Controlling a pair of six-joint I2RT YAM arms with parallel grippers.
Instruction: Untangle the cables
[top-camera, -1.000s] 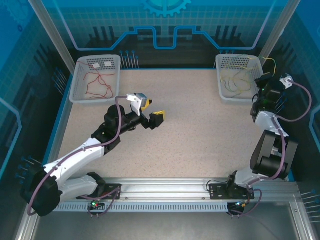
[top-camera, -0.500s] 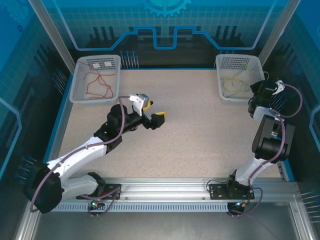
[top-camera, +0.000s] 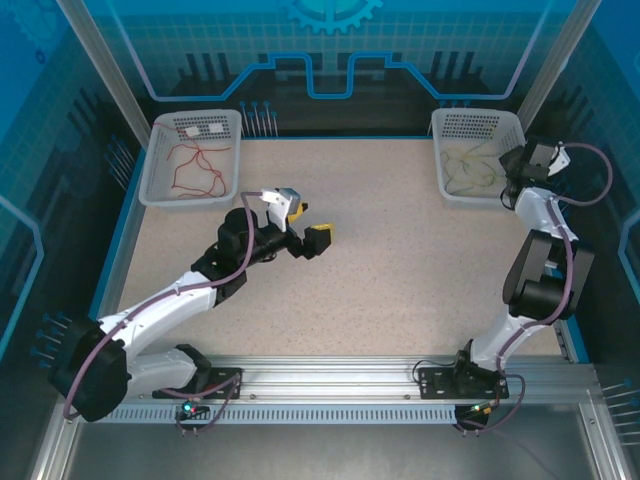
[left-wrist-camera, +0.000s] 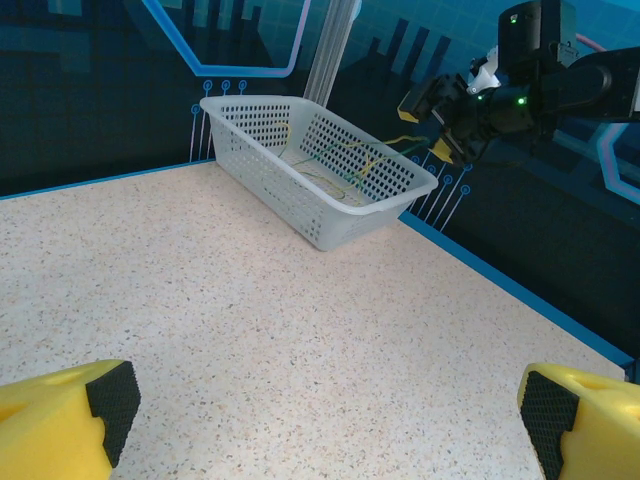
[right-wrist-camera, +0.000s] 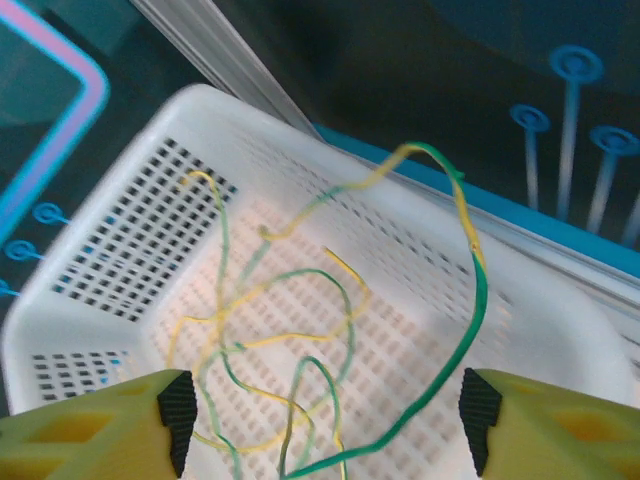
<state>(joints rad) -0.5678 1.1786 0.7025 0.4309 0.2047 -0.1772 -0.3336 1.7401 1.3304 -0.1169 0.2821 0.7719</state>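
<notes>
- Top external: a thin red cable (top-camera: 195, 168) lies alone in a white perforated plastic basket (top-camera: 190, 203) at the far left corner of the speckled table (top-camera: 400, 270). The thin yellow and green cables (top-camera: 470, 170) lie looped together in a matching white basket (top-camera: 441, 165) at the far right corner. The right gripper (top-camera: 521, 163) hovers at that basket's right rim. The left gripper (top-camera: 308, 228) hangs left of the table's centre, holding nothing.
- Left wrist: its yellow, black-padded fingers (left-wrist-camera: 70, 425) stand wide apart over bare table. From this low angle the right gripper sits just above the far basket's rim, a height the overhead view flattens.
- Right wrist: the jaws are spread wide and grip nothing. The crossings read clearly here, with a green loop (right-wrist-camera: 478, 290) arching above the rest.
- The step in hand seems to be letting go of one strand. The next move calls for pinching that raised loop alone and lifting it slowly.
</notes>
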